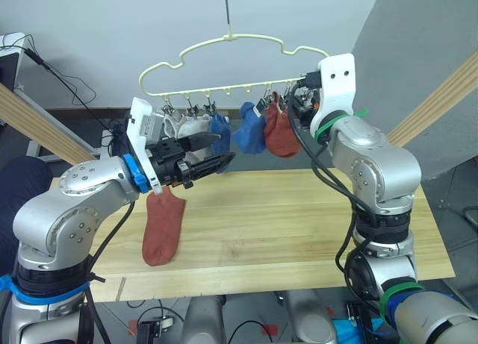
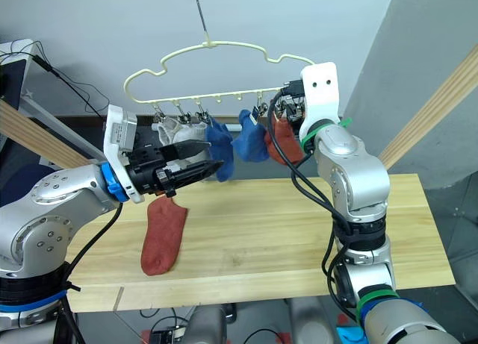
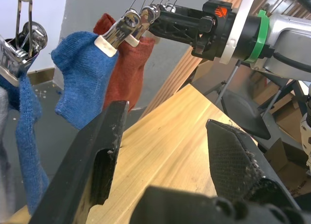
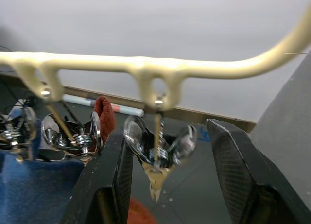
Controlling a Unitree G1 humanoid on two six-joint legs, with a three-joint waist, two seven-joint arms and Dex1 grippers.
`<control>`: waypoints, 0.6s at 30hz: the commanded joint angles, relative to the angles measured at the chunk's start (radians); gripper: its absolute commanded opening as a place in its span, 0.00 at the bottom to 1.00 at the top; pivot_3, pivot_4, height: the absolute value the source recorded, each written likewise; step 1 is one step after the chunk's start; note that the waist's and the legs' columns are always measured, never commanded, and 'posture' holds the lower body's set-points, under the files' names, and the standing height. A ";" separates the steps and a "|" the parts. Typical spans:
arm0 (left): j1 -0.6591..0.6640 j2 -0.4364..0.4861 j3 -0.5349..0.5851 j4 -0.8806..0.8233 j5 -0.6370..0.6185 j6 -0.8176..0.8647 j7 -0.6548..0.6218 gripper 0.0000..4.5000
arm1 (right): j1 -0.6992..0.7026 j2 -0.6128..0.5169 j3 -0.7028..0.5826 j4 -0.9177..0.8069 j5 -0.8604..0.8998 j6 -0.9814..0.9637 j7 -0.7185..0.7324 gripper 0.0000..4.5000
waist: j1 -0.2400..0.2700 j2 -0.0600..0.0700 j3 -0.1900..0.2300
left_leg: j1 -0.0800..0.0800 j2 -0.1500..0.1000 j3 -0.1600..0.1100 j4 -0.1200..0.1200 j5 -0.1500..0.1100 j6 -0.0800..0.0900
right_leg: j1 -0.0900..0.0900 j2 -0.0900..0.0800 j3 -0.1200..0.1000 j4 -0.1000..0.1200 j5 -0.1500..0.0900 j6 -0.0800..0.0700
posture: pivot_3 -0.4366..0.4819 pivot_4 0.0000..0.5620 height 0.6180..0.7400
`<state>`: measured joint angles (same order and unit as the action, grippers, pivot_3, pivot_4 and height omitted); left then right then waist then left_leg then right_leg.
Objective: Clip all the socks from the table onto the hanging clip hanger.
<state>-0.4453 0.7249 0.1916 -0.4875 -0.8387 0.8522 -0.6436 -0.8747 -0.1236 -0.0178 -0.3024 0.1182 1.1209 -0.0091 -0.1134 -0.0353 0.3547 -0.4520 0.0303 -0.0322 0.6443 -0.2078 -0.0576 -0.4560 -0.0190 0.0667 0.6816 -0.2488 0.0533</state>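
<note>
rust-red sock (image 1: 163, 228) flat on table (image 1: 299, 224); five clipped on hanger (image 1: 224, 53); both tools apart, empty.

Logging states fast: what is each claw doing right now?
Left claw: open, holding nothing.
Right claw: open around a hanger clip, not squeezing it.

Rust-red sock (image 1: 163, 227) on light yellowish table (image 1: 299, 224); pale-yellow clip hanger (image 1: 224, 53); blue socks (image 1: 250, 131); grey socks (image 1: 187, 124).

Both tools (image 1: 213, 152) (image 4: 170, 185) raised, fingers apart.
</note>
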 commanded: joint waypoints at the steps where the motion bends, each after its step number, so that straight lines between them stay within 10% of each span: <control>1: 0.002 -0.002 0.007 -0.044 -0.002 -0.028 0.000 0.65 | -0.032 -0.001 -0.016 -0.015 -0.012 -0.020 -0.011 0.54 | 0.000 0.000 0.000 | 0.000 0.000 0.000 0.000 0.000 0.000 | 0.000 0.000 0.000 0.000 0.000 0.000 | 0.31 0.62 1.00; 4: 0.002 -0.004 0.001 -0.042 0.002 -0.033 0.000 0.65 | -0.045 0.002 -0.018 -0.008 -0.015 -0.023 -0.010 0.54 | 0.000 0.000 0.000 | 0.000 0.000 0.000 0.000 0.000 0.000 | 0.000 0.000 0.000 0.000 0.000 0.000 | 0.31 0.62 1.00; 11: 0.007 -0.009 -0.003 -0.046 0.003 -0.036 0.006 0.66 | -0.065 0.007 -0.022 0.010 -0.018 -0.033 -0.008 0.03 | 0.000 0.000 0.000 | 0.000 0.000 0.000 0.000 0.000 0.000 | 0.000 0.000 0.000 0.000 0.000 0.000 | 0.31 0.63 1.00; 18: 0.012 -0.011 -0.002 -0.050 0.004 -0.036 0.009 0.66 | -0.076 0.010 -0.025 0.021 -0.016 -0.038 -0.006 0.03 | 0.000 0.000 0.000 | 0.000 0.000 0.000 0.000 0.000 0.000 | 0.000 0.000 0.000 0.000 0.000 0.000 | 0.31 0.62 1.00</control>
<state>-0.4377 0.7172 0.1830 -0.5000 -0.8339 0.8401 -0.6395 -0.9308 -0.1126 -0.0229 -0.2577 0.1011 1.1033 -0.0184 -0.1129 -0.0352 0.3547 -0.4520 0.0302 -0.0322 0.6444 -0.2078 -0.0576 -0.4559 -0.0191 0.0667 0.6817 -0.2488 0.0532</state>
